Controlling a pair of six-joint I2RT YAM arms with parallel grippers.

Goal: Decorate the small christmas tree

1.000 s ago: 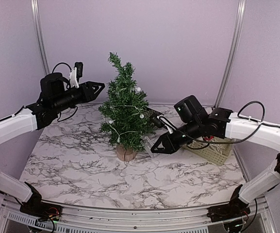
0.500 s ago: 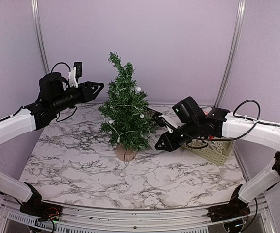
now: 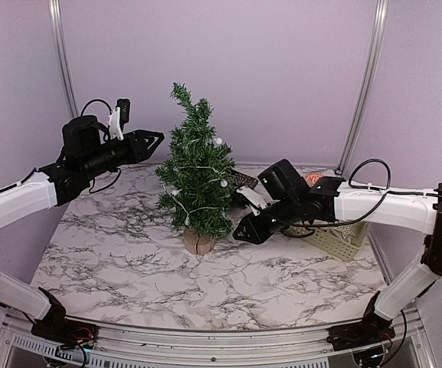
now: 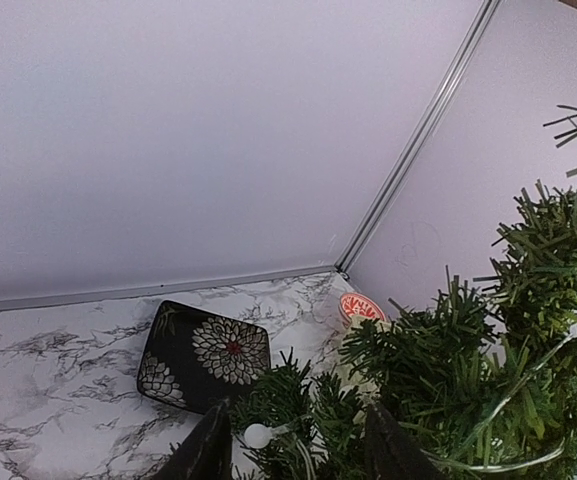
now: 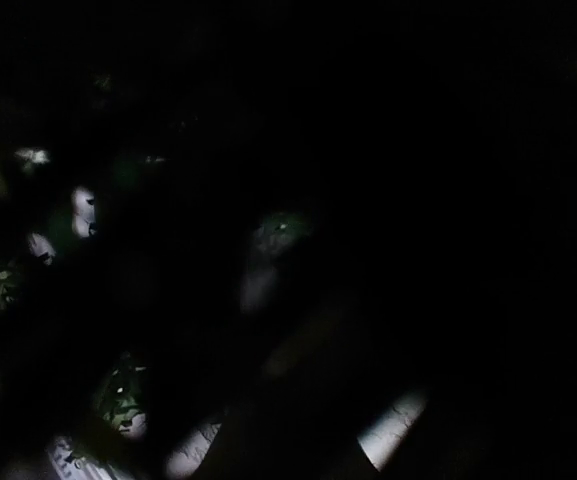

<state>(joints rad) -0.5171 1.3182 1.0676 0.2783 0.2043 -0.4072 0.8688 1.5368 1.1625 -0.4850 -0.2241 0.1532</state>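
The small christmas tree stands upright on its log-slice base near the middle of the marble table. A thin wire of white bulbs is wound through its branches.

My left gripper hangs high beside the upper left boughs. Its 2 fingers are parted with nothing pinched, and needles and 1 bulb sit just past the tips.

My right gripper is low at the tree's right flank, close to the bottom branches and between the tree and the basket. Its wrist view is nearly black, so I cannot tell whether it is clenched on an ornament or bare.

I judge the step to be working something into the lower right branches. To do it well I should come in slowly and keep off the wire so I don't drag it. I should also avoid any sideways shove, since the tree looks light enough to tip. My left could steady the top if it leans. A flowered plate lies behind the tree.
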